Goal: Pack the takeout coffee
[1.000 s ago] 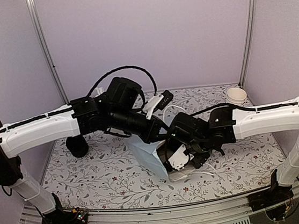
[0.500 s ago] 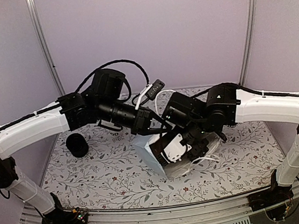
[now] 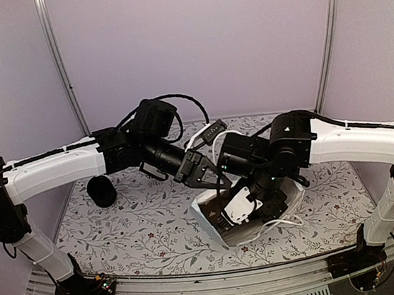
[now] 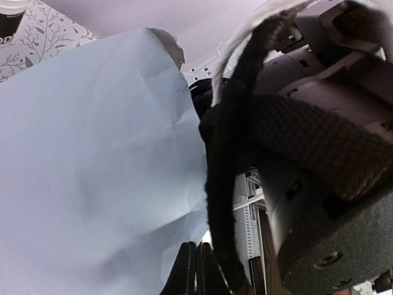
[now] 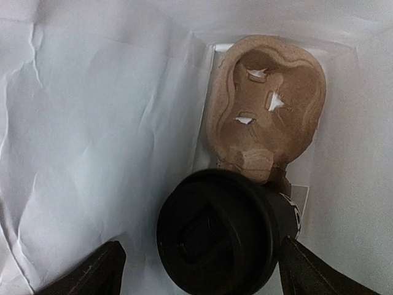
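Standing apparently upright in the carrier [image 5: 288, 123], the cup [image 5: 221, 239] points lid-up.

lidded black cup [image 5: 224, 236]: upright in brown carrier [image 5: 267, 101] | other hole empty | both inside bag [image 5: 92, 123]

blk cups [image 3: 102, 192] [image 5: 224, 236]: 2 | carrier [image 5: 267, 104]: 1 | bag [image 5: 92, 135]: 1

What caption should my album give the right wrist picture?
Lidded black cup and brown carrier, down inside the pale bag.
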Available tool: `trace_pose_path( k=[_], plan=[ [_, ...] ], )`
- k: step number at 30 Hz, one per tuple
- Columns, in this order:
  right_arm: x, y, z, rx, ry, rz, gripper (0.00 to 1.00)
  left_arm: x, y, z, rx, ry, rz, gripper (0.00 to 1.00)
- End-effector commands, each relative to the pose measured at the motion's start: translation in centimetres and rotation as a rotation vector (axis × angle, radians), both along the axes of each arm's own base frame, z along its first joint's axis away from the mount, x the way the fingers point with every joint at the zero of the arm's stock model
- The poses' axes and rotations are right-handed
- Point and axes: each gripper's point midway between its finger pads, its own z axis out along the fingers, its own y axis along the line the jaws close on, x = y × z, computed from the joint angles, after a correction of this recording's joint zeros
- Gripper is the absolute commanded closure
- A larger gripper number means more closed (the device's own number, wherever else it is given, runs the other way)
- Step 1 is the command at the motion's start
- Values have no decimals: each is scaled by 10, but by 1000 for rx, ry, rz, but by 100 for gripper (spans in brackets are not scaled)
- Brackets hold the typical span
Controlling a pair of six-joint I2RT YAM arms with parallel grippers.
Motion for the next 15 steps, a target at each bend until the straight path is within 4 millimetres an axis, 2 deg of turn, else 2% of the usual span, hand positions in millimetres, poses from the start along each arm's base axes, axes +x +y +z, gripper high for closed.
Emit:
trace_pose_path(
  k=[1, 3, 12, 15],
  plan=[
    [0, -1, 0, 9, 3, -41, 14, -10, 1, -4, -9, 56, -65, 100],
    [3, -4, -7, -4, -13, -50, 19, -10, 0, -7, -3, 60, -64, 100],
    [18, 2, -18, 22, -98, -54, 21, -10, 0, -13, 3, 67, -70, 100],
    [22, 4, -27, 20, -119, -50, 25, -11, 0, -17, 6, 72, -73, 100]
  ],
)
